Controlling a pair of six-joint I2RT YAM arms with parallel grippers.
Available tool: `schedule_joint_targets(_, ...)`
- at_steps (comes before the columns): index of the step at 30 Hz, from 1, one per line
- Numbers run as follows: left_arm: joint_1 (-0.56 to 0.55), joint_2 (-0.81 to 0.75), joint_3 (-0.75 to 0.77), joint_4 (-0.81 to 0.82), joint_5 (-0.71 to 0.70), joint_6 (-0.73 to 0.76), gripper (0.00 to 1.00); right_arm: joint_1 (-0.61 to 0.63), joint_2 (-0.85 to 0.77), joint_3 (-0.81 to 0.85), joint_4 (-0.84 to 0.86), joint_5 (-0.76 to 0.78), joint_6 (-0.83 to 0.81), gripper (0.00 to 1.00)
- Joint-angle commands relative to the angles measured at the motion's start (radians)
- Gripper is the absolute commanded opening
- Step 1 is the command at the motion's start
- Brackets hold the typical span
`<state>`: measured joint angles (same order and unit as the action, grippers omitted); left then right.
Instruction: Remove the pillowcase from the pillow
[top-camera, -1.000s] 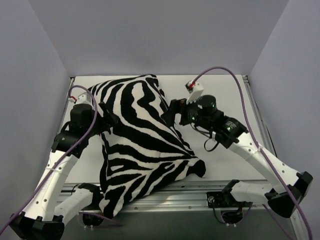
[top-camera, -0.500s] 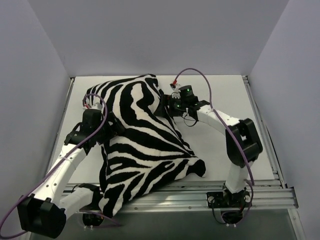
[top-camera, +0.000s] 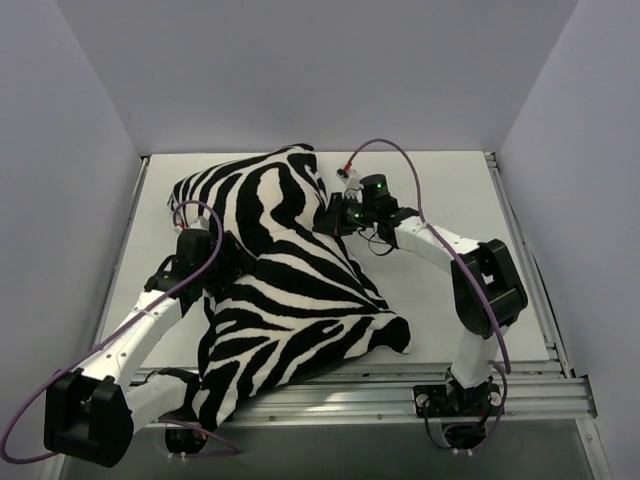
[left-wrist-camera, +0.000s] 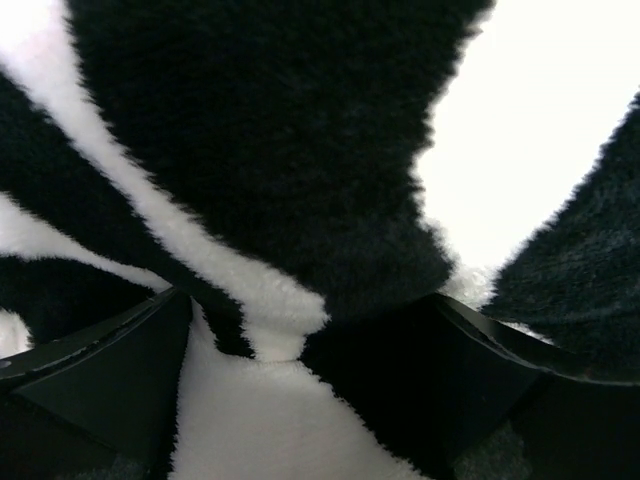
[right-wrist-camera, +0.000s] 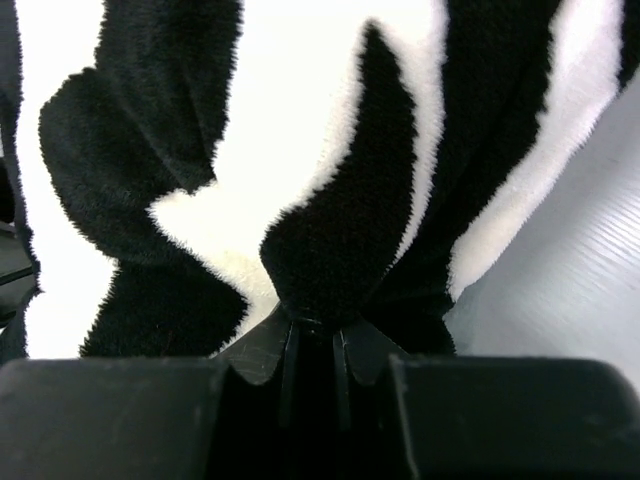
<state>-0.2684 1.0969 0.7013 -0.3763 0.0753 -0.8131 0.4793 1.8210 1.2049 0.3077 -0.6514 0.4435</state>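
Note:
The pillowcase (top-camera: 285, 270), zebra-striped side up, lies bulging across the table from the far left to the near edge. The pillow is hidden inside it. My right gripper (top-camera: 332, 218) is shut on a pinch of the pillowcase (right-wrist-camera: 330, 240) at its right edge, the plush gathered between the right gripper (right-wrist-camera: 312, 322) jaws. My left gripper (top-camera: 228, 262) presses into the pillowcase's left side with its jaws wide open. In the left wrist view the striped plush (left-wrist-camera: 300, 200) fills the gap of the left gripper (left-wrist-camera: 305, 345), both fingers (left-wrist-camera: 110, 370) apart.
Grey walls close the table in on the left, back and right. A metal rail (top-camera: 400, 385) runs along the near edge, and the pillowcase's near end hangs over it. Bare table (top-camera: 440, 190) lies to the right of the pillowcase.
My right gripper reached in to the pillowcase's right edge and shut on the fabric. My left arm stretched out and pushed its open gripper into the pillowcase's left side.

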Motion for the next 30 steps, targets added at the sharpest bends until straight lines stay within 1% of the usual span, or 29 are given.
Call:
schedule_joint_targets(1, -0.093, 0.079, -0.028, 0.069, 0.07, -0.052, 0.98, 0.041, -0.147, 0.083, -0.131, -0.087, -0.063, 0.0)
schedule_joint_targets(2, -0.113, 0.092, -0.019, 0.092, 0.07, -0.055, 0.98, 0.041, -0.181, 0.108, -0.16, -0.073, -0.071, 0.0)
schedule_joint_targets(3, -0.145, 0.106, 0.01, 0.112, 0.067, -0.057, 0.98, 0.039, -0.195, 0.137, -0.229, -0.056, -0.098, 0.0)
schedule_joint_targets(5, -0.166, 0.167, 0.05, 0.175, 0.076, -0.063, 0.98, 0.039, -0.227, 0.249, -0.301, -0.004, -0.132, 0.0)
schedule_joint_targets(6, -0.173, 0.191, 0.075, 0.194, 0.089, -0.07, 0.98, 0.039, -0.236, 0.292, -0.391, 0.012, -0.162, 0.0)
schedule_joint_targets(7, -0.187, 0.24, 0.137, 0.218, 0.09, -0.075, 0.98, 0.041, -0.244, 0.332, -0.418, 0.03, -0.173, 0.0)
schedule_joint_targets(8, -0.195, 0.262, 0.173, 0.23, 0.095, -0.086, 0.98, 0.039, -0.258, 0.411, -0.444, 0.038, -0.183, 0.0)
schedule_joint_targets(9, -0.201, 0.282, 0.203, 0.249, 0.101, -0.109, 0.98, 0.039, -0.262, 0.454, -0.499, 0.045, -0.195, 0.0)
schedule_joint_targets(10, -0.225, 0.316, 0.26, 0.296, 0.116, -0.122, 0.98, 0.042, -0.264, 0.499, -0.527, 0.053, -0.218, 0.0)
schedule_joint_targets(11, -0.238, 0.33, 0.288, 0.322, 0.122, -0.138, 0.98, 0.044, -0.262, 0.581, -0.551, 0.055, -0.227, 0.0)
schedule_joint_targets(12, -0.253, 0.339, 0.312, 0.345, 0.129, -0.161, 0.98, 0.044, -0.261, 0.617, -0.59, 0.059, -0.232, 0.0)
schedule_joint_targets(14, -0.296, 0.357, 0.375, 0.405, 0.127, -0.17, 0.98, 0.056, -0.262, 0.688, -0.608, 0.056, -0.233, 0.0)
schedule_joint_targets(16, -0.313, 0.353, 0.392, 0.416, 0.112, -0.17, 0.98, 0.082, -0.269, 0.699, -0.608, 0.056, -0.238, 0.0)
schedule_joint_targets(18, -0.318, 0.33, 0.356, 0.404, 0.09, -0.191, 0.98, 0.145, -0.273, 0.667, -0.601, 0.087, -0.264, 0.0)
schedule_joint_targets(19, -0.315, 0.284, 0.327, 0.389, 0.075, -0.199, 0.98, 0.165, -0.273, 0.644, -0.593, 0.104, -0.267, 0.0)
schedule_joint_targets(20, -0.307, 0.253, 0.258, 0.379, 0.036, -0.21, 0.98, 0.194, -0.27, 0.615, -0.56, 0.148, -0.244, 0.0)
schedule_joint_targets(21, -0.302, 0.221, 0.221, 0.331, 0.014, -0.225, 0.98, 0.203, -0.267, 0.542, -0.533, 0.162, -0.221, 0.0)
schedule_joint_targets(22, -0.299, 0.14, 0.184, 0.304, -0.009, -0.235, 0.98, 0.212, -0.258, 0.501, -0.506, 0.161, -0.201, 0.0)
schedule_joint_targets(23, -0.296, 0.094, 0.15, 0.266, -0.055, -0.241, 0.98, 0.223, -0.252, 0.458, -0.469, 0.156, -0.183, 0.0)
schedule_joint_targets(24, -0.289, 0.049, 0.095, 0.175, -0.066, -0.253, 0.98, 0.251, -0.244, 0.417, -0.399, 0.168, -0.155, 0.0)
schedule_joint_targets(25, -0.285, -0.048, 0.074, 0.127, -0.098, -0.256, 0.98, 0.268, -0.238, 0.35, -0.371, 0.185, -0.146, 0.0)
schedule_joint_targets(27, -0.273, -0.152, 0.046, 0.013, -0.155, -0.256, 0.98, 0.292, -0.195, 0.314, -0.326, 0.209, -0.118, 0.0)
schedule_joint_targets(28, -0.27, -0.248, 0.037, -0.106, -0.17, -0.255, 0.97, 0.317, -0.175, 0.297, -0.318, 0.237, -0.097, 0.0)
schedule_joint_targets(29, -0.267, -0.299, 0.035, -0.168, -0.183, -0.251, 0.97, 0.329, -0.139, 0.294, -0.317, 0.246, -0.071, 0.0)
schedule_joint_targets(30, -0.264, -0.343, 0.036, -0.273, -0.202, -0.247, 0.96, 0.34, -0.118, 0.295, -0.28, 0.246, -0.051, 0.0)
